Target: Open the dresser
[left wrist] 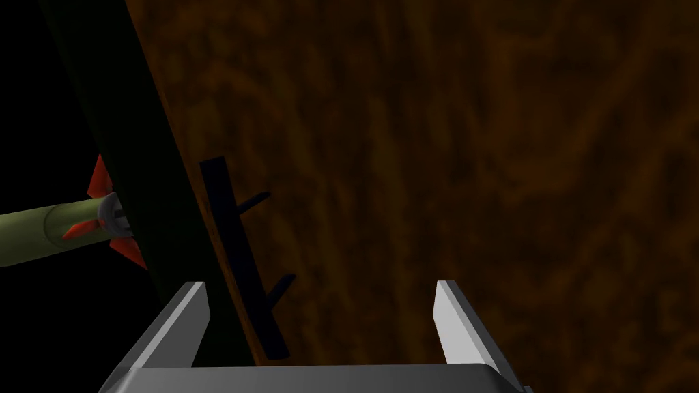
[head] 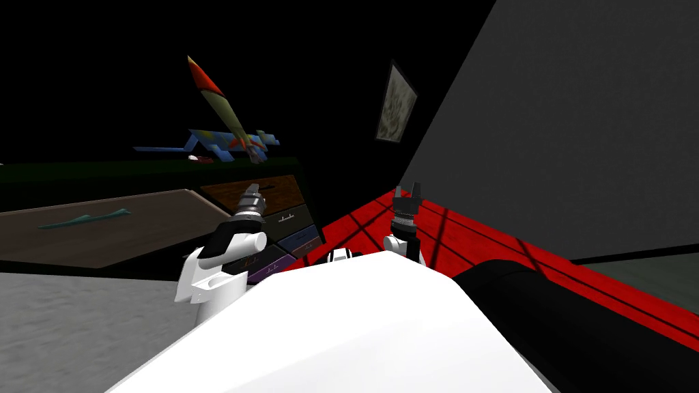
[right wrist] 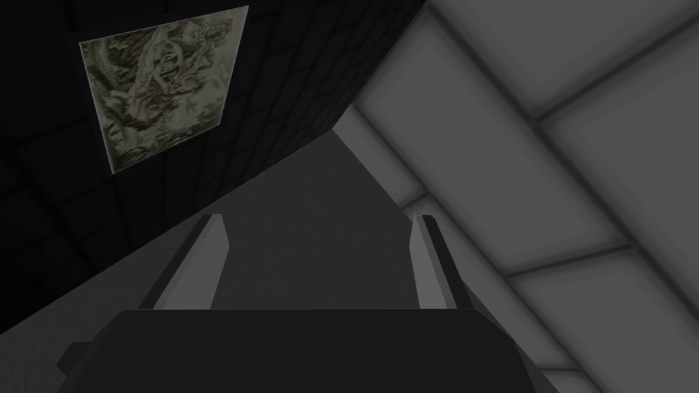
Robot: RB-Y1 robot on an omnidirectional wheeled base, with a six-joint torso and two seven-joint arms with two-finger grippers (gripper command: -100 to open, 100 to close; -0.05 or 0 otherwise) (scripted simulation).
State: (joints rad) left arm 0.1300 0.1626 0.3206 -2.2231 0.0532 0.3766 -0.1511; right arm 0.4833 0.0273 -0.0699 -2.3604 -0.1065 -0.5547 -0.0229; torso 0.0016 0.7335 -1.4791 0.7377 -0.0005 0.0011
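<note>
dresser (head: 287,220) stands low and dark in front of me, its drawer fronts stacked in different colours, brown on top, then dark grey, blue and purple. the left gripper (left wrist: 321,286) is up against the dresser's brown top drawer (left wrist: 464,164), fingers spread wide and holding nothing. the drawer's dark bar handle (left wrist: 239,259) lies between the two fingers, close to one of them, and neither finger presses it. a green rocket (head: 222,109) with a red nose stands tilted on the dresser's top, and its red fins show past the dresser's edge beside the left gripper. the right gripper (right wrist: 319,218) hangs off to the dresser's right over a red floor (head: 478,245), fingers wide apart and empty.
</note>
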